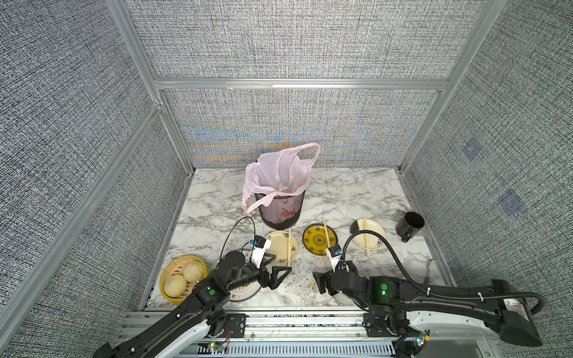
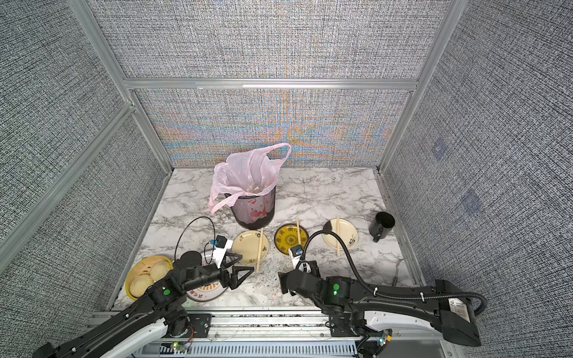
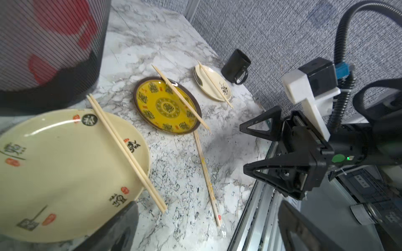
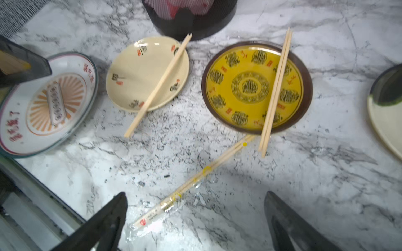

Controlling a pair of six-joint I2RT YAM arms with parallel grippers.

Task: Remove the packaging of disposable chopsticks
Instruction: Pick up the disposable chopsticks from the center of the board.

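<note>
Stereo overview, both top views: left gripper (image 1: 282,262) and right gripper (image 1: 321,280) face each other low over the marble table (image 1: 217,198). Each has its jaws spread wide and holds nothing. One sleeved pair of disposable chopsticks (image 1: 311,286) lies flat on the marble between them, closer to the right gripper, slanting from the front edge toward the yellow plate (image 1: 307,238). Three bare pairs (image 1: 289,248) already rest across plates. The lined bin (image 1: 279,214) stands behind.

Left wrist view: the sleeved pair runs from just beside the yellow plate's rim toward the table edge. The right gripper stands beside it, jaws parted and apart from it.

Right wrist view: the pair lies on the marble between the two spread fingers. The clear packaging (image 4: 150,217) is crumpled and loose at the near end, where the red print shows.

Step in hand, by my reading: the last pair awaits unwrapping, and neither gripper has a hold yet. The next move likely calls for one gripper to come down and pinch the loose sleeve end. The other would clamp the sticks so the two can be drawn apart. A thin, flat target on hard marble leaves little room for height error.
</note>
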